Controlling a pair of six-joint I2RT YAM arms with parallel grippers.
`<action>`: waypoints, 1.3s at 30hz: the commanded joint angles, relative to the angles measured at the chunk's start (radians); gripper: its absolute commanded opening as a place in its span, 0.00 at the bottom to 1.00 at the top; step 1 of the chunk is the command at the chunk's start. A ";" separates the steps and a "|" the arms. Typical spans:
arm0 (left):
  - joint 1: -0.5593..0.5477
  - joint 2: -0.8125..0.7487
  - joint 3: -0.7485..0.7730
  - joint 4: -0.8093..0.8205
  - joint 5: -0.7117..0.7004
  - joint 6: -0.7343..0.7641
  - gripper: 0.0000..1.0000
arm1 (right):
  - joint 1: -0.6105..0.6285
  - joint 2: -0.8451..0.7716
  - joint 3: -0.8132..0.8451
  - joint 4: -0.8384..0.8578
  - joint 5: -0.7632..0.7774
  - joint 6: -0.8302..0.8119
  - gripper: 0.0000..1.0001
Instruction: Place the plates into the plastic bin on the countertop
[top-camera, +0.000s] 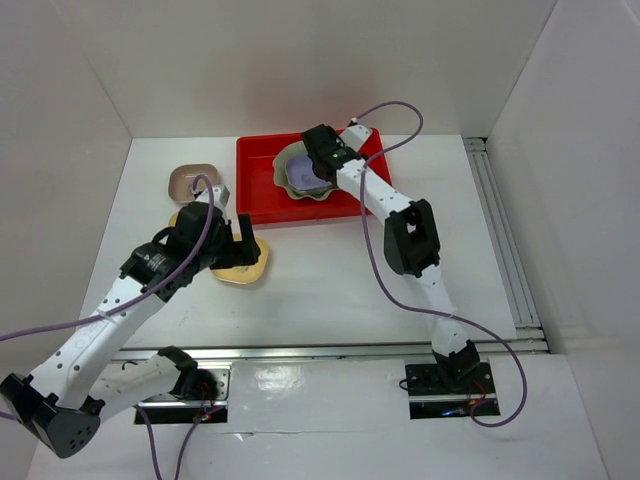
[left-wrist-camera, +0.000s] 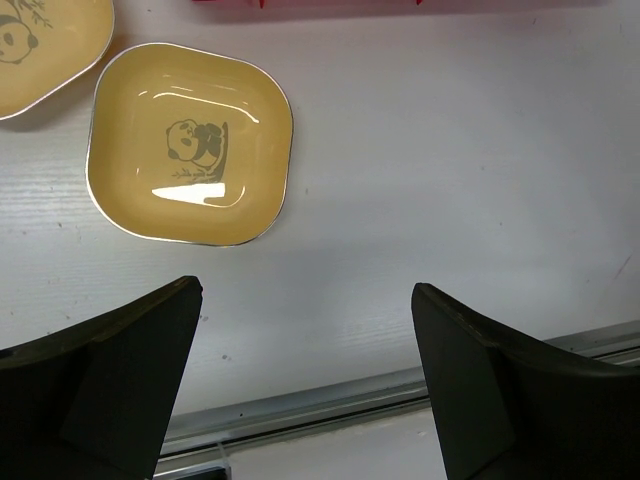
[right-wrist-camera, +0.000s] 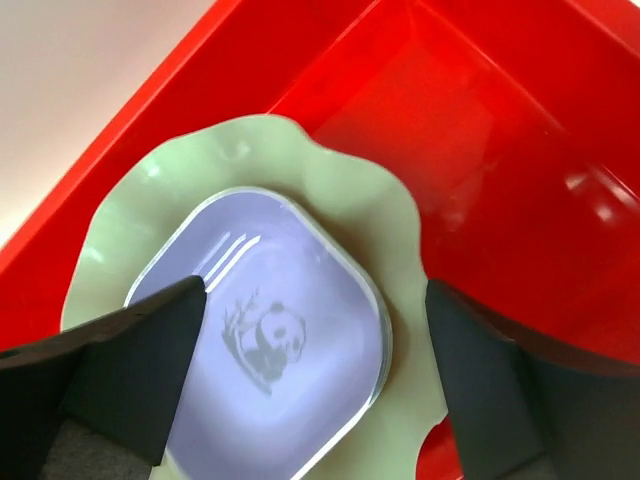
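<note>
While the lavender dish (right-wrist-camera: 300, 290) lies face-up, the red bin (top-camera: 257, 195) runs lengthwise left-right.

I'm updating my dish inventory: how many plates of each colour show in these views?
Pale green scalloped dish: 1
Lavender dish: 1
Yellow dishes: 2
Brownish-pink dish: 1
Total: 5 in view. The lavender one is stacked in the pale green one.
</note>
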 joint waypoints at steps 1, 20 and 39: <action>-0.003 -0.020 -0.003 0.024 0.009 -0.001 1.00 | 0.033 -0.066 0.027 0.098 0.025 -0.075 1.00; -0.012 0.290 -0.066 0.192 -0.049 -0.135 0.97 | 0.164 -0.975 -0.758 0.296 -0.191 -0.629 1.00; -0.044 0.769 -0.099 0.418 -0.114 -0.170 0.01 | 0.221 -1.333 -0.943 0.301 -0.192 -0.664 1.00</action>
